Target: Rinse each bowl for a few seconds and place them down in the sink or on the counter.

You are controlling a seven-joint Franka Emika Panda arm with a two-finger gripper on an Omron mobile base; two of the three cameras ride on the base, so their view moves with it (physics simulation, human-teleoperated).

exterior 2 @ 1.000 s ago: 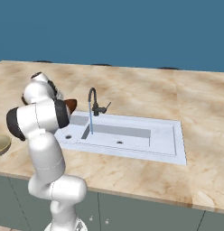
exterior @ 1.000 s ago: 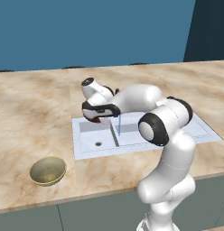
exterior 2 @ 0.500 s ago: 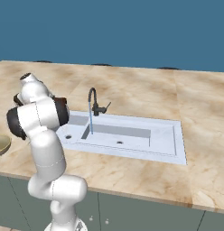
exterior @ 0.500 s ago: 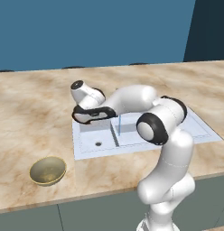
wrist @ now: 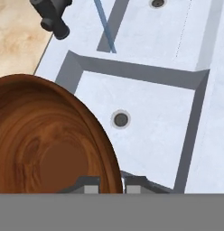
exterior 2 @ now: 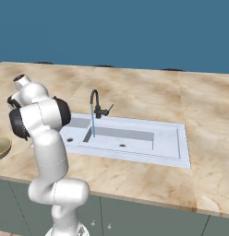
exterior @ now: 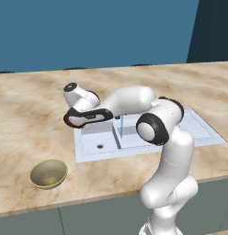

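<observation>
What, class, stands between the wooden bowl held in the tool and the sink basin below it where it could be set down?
Nothing visible does. The tool is shut on the wooden bowl's rim, and the white basin with its drain lies bare beneath. The faucet's water stream falls into the other basin, off to one side.

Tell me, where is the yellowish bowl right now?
The yellowish bowl sits on the counter, at the lower left of the left base view, just left of the sink and near the counter's front edge.
</observation>
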